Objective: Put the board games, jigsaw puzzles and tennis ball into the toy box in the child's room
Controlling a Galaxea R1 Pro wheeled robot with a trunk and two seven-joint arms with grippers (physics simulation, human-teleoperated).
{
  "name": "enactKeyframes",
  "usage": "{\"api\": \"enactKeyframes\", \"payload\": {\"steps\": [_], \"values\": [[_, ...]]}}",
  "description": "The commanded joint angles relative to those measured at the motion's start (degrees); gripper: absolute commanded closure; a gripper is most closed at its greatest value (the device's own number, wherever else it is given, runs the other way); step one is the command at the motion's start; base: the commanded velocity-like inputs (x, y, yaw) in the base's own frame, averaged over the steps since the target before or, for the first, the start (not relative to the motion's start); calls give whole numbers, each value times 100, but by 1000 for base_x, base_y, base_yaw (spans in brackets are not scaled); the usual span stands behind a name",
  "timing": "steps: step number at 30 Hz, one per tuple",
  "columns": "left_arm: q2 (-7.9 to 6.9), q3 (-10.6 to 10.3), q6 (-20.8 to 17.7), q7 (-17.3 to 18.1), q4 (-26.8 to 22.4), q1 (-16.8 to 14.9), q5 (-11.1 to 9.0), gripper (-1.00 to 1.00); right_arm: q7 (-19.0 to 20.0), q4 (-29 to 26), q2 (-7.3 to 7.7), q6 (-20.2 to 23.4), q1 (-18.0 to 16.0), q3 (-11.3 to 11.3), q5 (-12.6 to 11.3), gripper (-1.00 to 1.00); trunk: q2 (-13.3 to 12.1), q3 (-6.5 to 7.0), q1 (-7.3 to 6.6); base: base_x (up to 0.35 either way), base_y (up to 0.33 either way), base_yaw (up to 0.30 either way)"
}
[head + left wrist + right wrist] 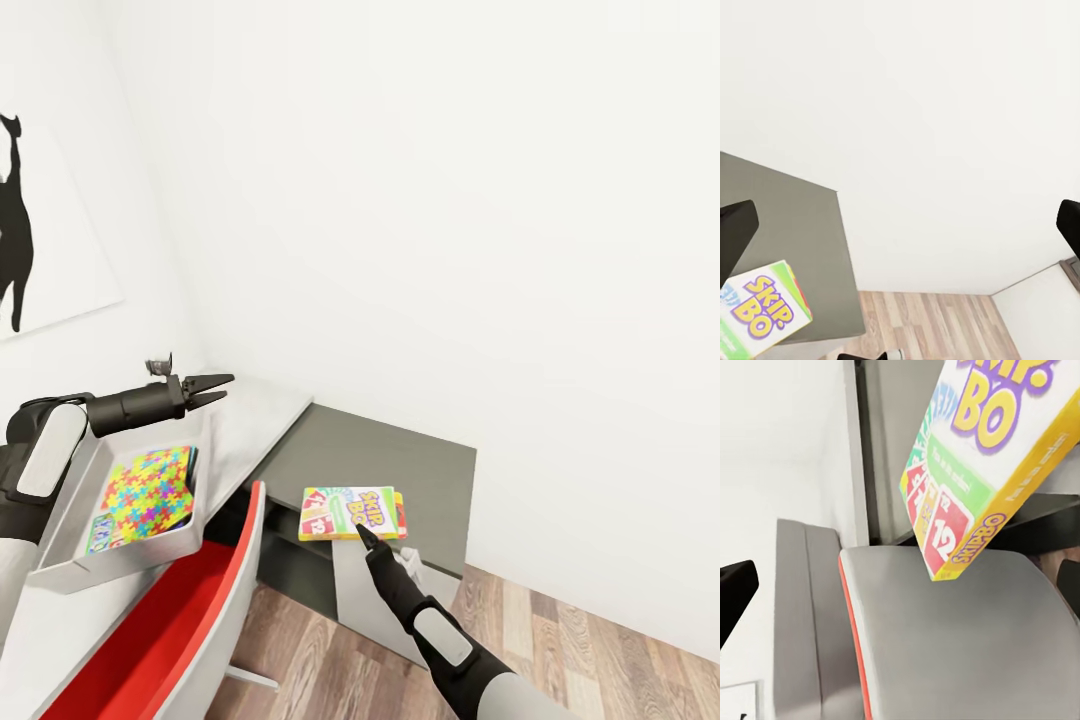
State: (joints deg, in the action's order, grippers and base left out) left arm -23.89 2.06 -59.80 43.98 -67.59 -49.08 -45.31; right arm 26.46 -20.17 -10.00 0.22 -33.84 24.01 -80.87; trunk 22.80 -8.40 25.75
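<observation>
The right gripper (366,535) is open and empty, close to the Skip-Bo board game (352,513), which lies at the front edge of the dark-grey cabinet top (400,462). Between it and the toy box (70,570), the red chair (190,620) stands against the table (250,420). The left gripper (212,389), fingers parted and empty, hovers above the box's far end, with a jigsaw puzzle (148,488) lying inside below it.

You're in a child's room: athlete poster (15,225) at nine o'clock, red chair (190,620), puzzle-filled toy box (75,570), plank floor (590,640).
</observation>
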Motion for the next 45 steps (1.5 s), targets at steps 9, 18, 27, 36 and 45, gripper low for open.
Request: {"api": "enactKeyframes", "payload": {"steps": [9, 18, 27, 36, 45], "values": [[4, 5, -20, 32, 1, -5, 22, -100, 25, 13, 0, 32, -8, 25, -52, -100, 12, -12, 3, 0, 80, 0], [1, 11, -20, 32, 1, -5, 22, -100, 31, 13, 0, 34, -8, 25, -51, -100, 12, -12, 3, 0, 9, 0], [-1, 17, -20, 36, 1, -5, 22, -100, 34, 49, 0, 26, -8, 25, -45, -100, 12, -12, 3, 0, 0, 0], [-1, 22, -20, 40, 1, -5, 22, -100, 42, 57, 0, 22, -8, 25, -39, -100, 173, -84, 91, 0, 0, 0], [-1, 23, -20, 39, 1, -5, 22, -100, 192, 57, 0, 22, -8, 27, -35, -100, 213, -102, 113, 0, 0, 0]]}}
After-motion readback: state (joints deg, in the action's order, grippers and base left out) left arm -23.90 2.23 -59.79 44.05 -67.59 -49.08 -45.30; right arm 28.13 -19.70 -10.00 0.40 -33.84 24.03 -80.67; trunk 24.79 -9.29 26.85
